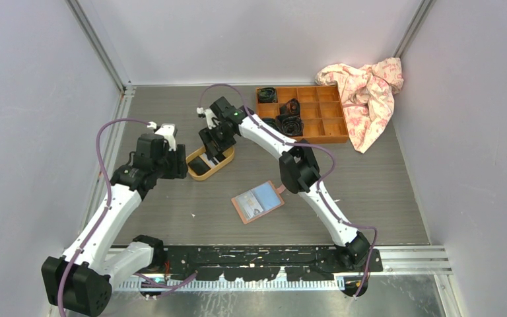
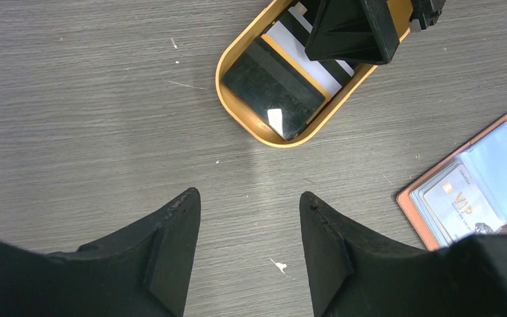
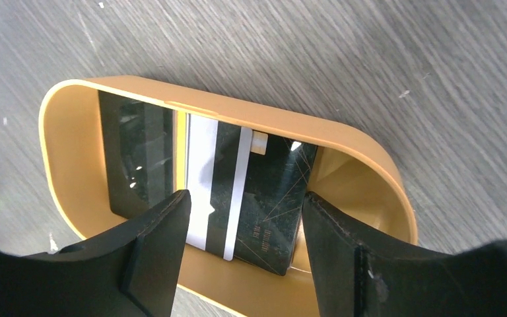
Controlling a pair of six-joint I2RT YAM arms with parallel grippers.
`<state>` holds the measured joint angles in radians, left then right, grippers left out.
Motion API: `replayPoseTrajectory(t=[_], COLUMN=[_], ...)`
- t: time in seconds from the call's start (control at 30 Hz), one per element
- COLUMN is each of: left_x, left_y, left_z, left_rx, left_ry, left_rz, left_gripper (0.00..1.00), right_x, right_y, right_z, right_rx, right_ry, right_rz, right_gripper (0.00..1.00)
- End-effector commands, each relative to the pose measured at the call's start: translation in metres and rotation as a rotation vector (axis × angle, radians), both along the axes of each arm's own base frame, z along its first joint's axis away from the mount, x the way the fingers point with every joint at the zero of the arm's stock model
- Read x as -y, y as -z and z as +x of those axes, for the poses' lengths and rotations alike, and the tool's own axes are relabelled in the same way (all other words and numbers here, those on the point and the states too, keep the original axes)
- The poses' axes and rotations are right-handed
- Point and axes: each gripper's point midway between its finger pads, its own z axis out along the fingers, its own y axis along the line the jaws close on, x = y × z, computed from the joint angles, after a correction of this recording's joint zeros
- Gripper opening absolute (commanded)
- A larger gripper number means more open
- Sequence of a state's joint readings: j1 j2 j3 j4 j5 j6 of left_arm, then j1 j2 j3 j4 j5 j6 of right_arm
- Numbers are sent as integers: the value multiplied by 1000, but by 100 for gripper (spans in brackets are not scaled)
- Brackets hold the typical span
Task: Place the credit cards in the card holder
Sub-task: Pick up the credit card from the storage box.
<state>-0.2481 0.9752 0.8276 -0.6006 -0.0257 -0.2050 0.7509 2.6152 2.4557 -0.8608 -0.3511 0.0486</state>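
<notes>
The credit cards lie in a yellow oval tray (image 1: pixel 201 176) (image 2: pixel 219 72) (image 3: pixel 251 112): a black card (image 2: pixel 274 86) (image 3: pixel 138 152), a white black-striped card (image 2: pixel 313 63) (image 3: pixel 204 178) and a black card with gold lines (image 3: pixel 274 205). My right gripper (image 1: pixel 215 148) (image 3: pixel 244 195) is open and lowered over the tray, its fingers straddling the striped and gold-lined cards without gripping them. My left gripper (image 1: pixel 177 165) (image 2: pixel 249 193) is open over bare table just left of the tray. The pink card holder (image 1: pixel 257 202) (image 2: pixel 502 165) lies open flat, with a VIP card (image 2: pixel 459 201) in one pocket.
An orange-brown wooden compartment box (image 1: pixel 317 112) with black coiled items stands at the back right. A pink floral cloth (image 1: pixel 366 89) is bunched beside it. Grey walls close the table on three sides.
</notes>
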Motion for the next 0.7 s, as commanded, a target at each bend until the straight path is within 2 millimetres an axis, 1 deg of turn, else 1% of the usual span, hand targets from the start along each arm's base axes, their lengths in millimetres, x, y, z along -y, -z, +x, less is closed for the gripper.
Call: replayPoseTrajectory(t=[0.0, 0.13, 0.37, 0.53, 0.67], left_x=[2, 2, 2, 2, 2], left_y=[-10, -10, -10, -10, -11], left_z=[5, 5, 5, 6, 6], left_rx=[33, 33, 34, 34, 38], left_ry=[8, 9, 10, 10, 9], left_rz=[-14, -14, -14, -13, -11], left_gripper=[57, 57, 56, 56, 55], right_x=[-23, -30, -38, -46, -53], right_y=[-28, -40, -51, -63, -74], right_z=[-14, -22, -37, -45, -52], right_rx=[-71, -115, -212, -285, -342], right_ry=[-33, -39, -40, -34, -32], right_rz=[138, 189, 260, 324, 378], right_gripper=[67, 67, 67, 66, 64])
